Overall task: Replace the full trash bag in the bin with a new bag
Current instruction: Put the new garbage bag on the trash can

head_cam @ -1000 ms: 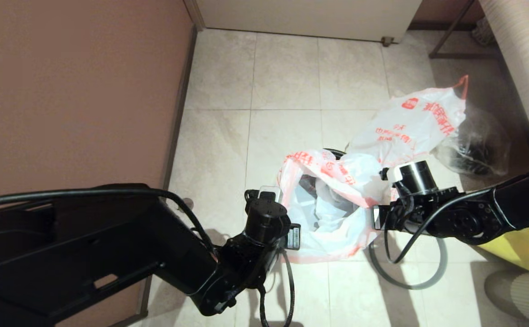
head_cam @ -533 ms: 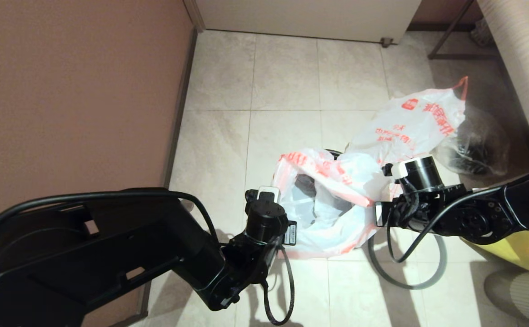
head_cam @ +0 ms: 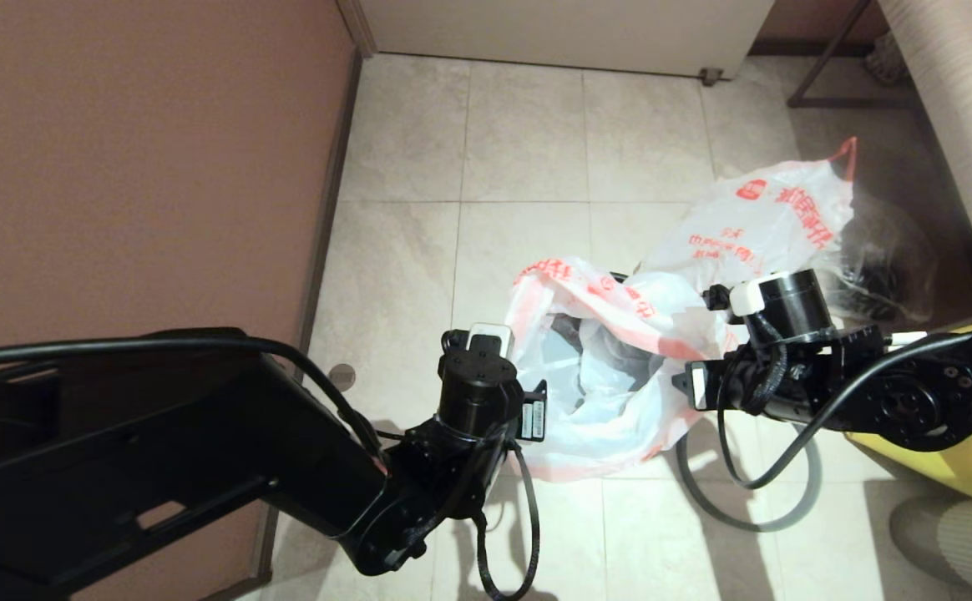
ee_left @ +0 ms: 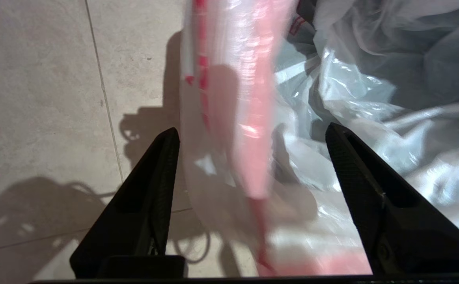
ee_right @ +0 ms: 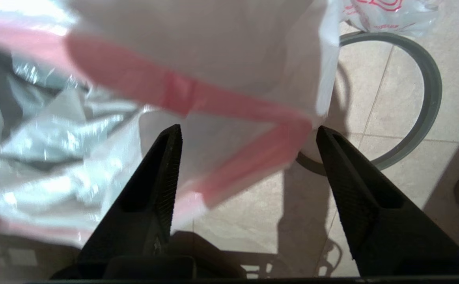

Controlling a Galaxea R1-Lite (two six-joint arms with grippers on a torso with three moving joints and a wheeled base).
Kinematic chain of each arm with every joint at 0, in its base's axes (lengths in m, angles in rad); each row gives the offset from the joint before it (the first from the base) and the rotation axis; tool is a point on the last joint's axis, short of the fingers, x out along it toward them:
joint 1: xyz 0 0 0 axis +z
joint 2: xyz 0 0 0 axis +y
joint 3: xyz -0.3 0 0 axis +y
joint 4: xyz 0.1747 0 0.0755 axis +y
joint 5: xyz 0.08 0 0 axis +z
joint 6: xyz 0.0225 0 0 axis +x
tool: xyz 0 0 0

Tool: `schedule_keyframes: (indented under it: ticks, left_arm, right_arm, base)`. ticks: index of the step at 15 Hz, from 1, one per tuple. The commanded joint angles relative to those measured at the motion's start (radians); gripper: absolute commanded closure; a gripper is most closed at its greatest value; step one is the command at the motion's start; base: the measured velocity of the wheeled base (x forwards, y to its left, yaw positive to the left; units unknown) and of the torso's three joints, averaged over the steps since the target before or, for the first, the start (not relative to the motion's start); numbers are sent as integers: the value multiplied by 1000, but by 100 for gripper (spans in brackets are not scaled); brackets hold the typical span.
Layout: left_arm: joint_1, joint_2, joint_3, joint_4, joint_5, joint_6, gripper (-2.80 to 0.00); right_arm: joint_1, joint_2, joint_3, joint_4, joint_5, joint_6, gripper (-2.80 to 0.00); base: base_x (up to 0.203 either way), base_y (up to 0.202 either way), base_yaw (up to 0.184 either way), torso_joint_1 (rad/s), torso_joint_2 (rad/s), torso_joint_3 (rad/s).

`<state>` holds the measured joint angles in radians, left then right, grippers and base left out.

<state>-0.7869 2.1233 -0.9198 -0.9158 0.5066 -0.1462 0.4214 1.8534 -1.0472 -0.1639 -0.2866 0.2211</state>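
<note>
Both grippers — left gripper (ee_left: 249, 134), right gripper (ee_right: 249, 132) — spread, flanking new bag (head_cam: 611, 376) edges.

Black arms (head_cam: 202, 451), looped cables – pointed ribbed fingers (ee_left: 150, 197)

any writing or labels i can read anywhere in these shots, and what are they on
None can be quoted as it reads.
Red Chinese print and a red logo on the full trash bag: too blurred to read.
Red print on the new bag held open over the bin: crumpled and blurred, unreadable.
White barcode sticker on the left gripper: too small to read.
Nothing printed shows on the grey ring.
</note>
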Motion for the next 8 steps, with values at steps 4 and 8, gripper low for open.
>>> schedule_keyframes:
  ticks: [4, 8]
  left_arm:
    - [-11, -49, 51, -10, 3, -9, -280]
    - [-44, -131, 109, 5, 3, -14, -280]
  right_arm:
    - [35, -30, 27, 62, -2, -2, -280]
    - [47, -109, 47, 97, 0, 31, -280]
  base:
    - [0, 0, 0, 0, 0, 0]
    - [0, 0, 0, 0, 0, 0]
